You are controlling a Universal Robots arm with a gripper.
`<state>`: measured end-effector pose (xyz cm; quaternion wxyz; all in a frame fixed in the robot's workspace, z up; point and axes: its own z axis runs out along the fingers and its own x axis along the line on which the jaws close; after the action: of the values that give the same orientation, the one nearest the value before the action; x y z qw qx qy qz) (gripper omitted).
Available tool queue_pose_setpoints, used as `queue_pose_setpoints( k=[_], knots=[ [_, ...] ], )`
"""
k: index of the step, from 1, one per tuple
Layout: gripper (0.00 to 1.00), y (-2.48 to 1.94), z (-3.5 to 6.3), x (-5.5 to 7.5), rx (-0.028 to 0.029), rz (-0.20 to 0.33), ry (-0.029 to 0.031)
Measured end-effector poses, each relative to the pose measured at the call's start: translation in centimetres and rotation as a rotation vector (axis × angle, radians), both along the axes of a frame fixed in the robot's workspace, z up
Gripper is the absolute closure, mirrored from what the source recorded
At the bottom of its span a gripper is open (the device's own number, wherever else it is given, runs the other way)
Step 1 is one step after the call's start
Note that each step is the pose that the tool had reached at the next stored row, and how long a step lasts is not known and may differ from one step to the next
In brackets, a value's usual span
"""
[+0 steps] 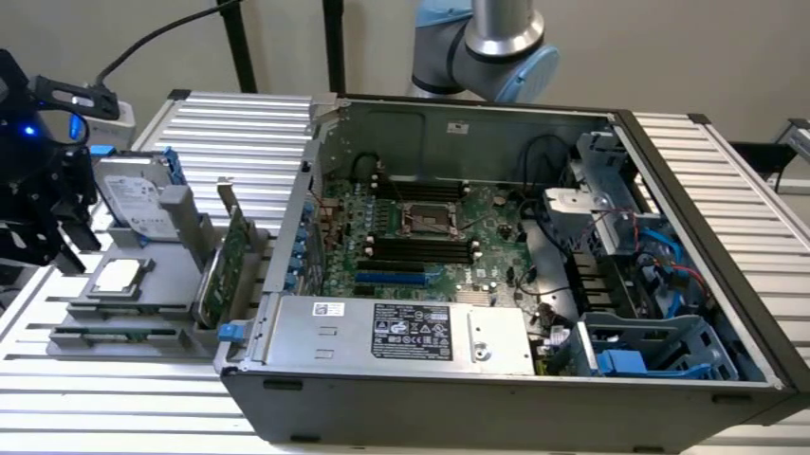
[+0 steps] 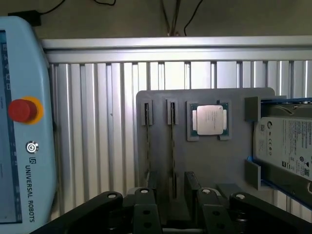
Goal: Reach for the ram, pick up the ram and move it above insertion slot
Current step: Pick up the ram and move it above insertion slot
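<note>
ram [image 2: 172,146]: on edge in a grey holder [image 2: 209,161] slot, next to the processor [image 2: 209,119]
tool [image 2: 171,190]: fingers apart, still well above that stick, not clamped
step: reach, still under way
grasp needs: fingers square to the thin board, stick centred between them

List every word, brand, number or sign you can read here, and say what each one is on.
"UNIVERSAL ROBOTS": on the light-blue teach pendant, below its red button, wrist view.
Hard drive label: print too small to read.
Power supply label, exterior view: blurred, unreadable.
Processor lid: markings too faint to read.
</note>
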<state>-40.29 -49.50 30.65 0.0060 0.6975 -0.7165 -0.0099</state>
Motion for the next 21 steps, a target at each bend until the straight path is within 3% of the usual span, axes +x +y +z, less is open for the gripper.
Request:
queue_pose_setpoints(
  k=[6,21],
  knots=[
    [0.64,-0.13,-1.10,0.1,0.0000,0.004,-0.0001],
    [0.64,-1.20,-3.83,0.3,0.0000,0.005,-0.0001]
  ],
)
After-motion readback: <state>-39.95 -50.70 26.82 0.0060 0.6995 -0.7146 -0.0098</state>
